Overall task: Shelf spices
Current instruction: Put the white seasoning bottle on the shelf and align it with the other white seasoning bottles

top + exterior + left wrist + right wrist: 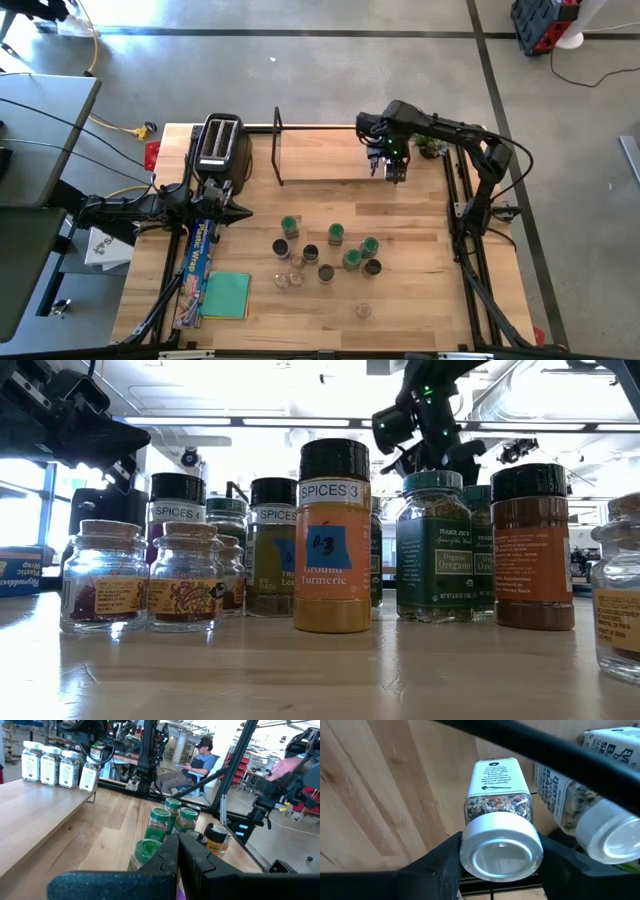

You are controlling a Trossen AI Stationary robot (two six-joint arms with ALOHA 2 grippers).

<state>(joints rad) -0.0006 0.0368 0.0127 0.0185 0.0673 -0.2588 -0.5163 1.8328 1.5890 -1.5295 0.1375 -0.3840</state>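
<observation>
Wooden tabletop [400, 300] carries everything: nearest, a cluster of jars [325, 258] waits at six o'clock, unsorted. Left gripper [235, 211], clenched on nothing, idles at nine o'clock beside the toaster [218, 145]. Farther back at one o'clock, the right gripper [393, 165] reaches over the shelf [320, 160], wrist bent downward, fingers grasping a white-lidded jar [499, 820], probably seating it beside others [592, 805] already lined up.

- A light wooden shelf [320, 155] with black wire uprights is set along the table's far edge.
- Three white-lidded spice jars [50, 764] are stood upright in a row on it.
- Green-lidded and dark-lidded spice jars [330, 255], with small clear glass ones, are clustered upright mid-table.
</observation>
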